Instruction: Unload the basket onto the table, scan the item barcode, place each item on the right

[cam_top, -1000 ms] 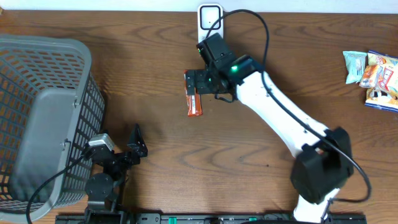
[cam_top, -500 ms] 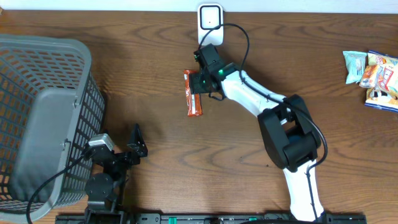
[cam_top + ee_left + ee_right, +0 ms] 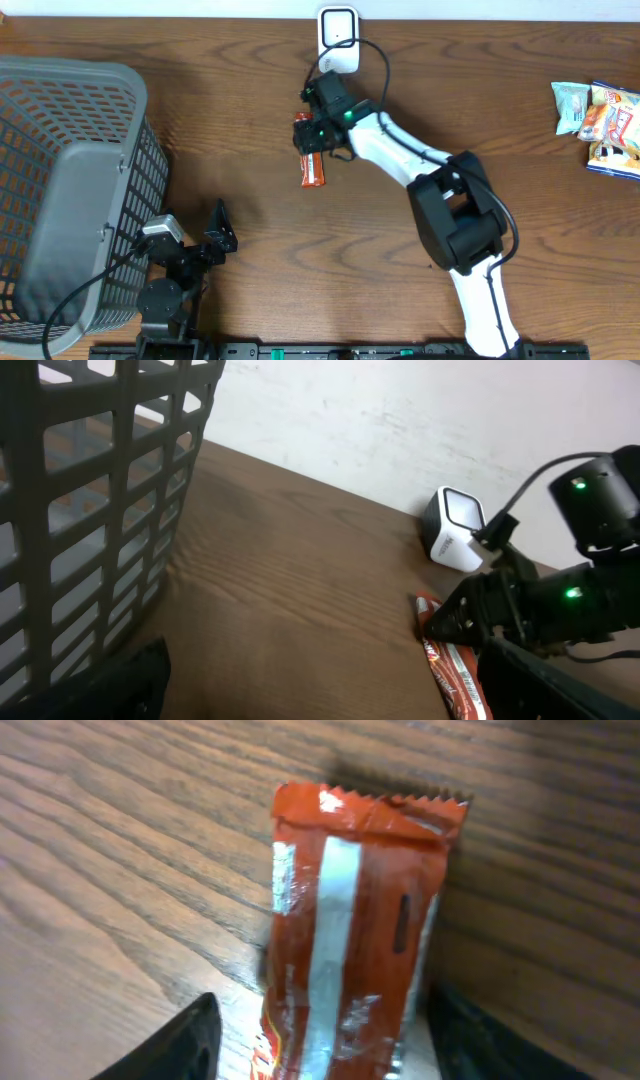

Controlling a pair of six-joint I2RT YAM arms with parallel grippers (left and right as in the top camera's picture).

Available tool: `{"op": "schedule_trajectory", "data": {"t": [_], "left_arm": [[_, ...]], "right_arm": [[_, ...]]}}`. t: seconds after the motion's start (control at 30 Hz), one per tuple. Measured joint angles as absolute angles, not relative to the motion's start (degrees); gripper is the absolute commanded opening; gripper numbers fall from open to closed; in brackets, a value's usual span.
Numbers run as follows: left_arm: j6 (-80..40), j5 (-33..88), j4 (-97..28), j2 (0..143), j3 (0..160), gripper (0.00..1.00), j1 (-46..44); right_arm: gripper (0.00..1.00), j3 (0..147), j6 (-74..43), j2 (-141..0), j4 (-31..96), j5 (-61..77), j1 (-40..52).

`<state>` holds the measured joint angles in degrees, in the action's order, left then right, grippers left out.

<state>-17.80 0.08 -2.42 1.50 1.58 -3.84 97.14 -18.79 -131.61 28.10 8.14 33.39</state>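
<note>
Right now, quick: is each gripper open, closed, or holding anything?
Left gripper: open, holding nothing.
Right gripper: a finger on either side of the red snack bar; whether it actually grips it cannot be told.

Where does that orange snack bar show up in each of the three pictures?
Overhead: snack bar upper centre, just below the white scanner.
Left wrist: bottom right, below the scanner.
Right wrist: fills the middle.
Shared landmark: the right gripper, at the bar in all three.
</note>
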Motion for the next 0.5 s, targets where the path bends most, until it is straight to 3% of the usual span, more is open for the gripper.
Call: {"op": "schedule_trajectory", "data": {"t": [0.07,0.17,0.5], "left_arm": [[-17.78,0.08,-2.44,1.50,1.58,0.98,-3.84],[-17.80,0.08,-2.44,1.50,1.58,0.98,-3.84],[-17.80,0.08,-2.44,1.50,1.58,0.98,-3.84]], "right_arm": [[0.43,97.78,-18.81,-132.11,28.80,5.80,34.24],[0.01,98.59,-19.38,-133.05,28.99,4.01,34.81],[0.01,98.94,-20.05,-133.49,30.63,16.36,30.35]]}}
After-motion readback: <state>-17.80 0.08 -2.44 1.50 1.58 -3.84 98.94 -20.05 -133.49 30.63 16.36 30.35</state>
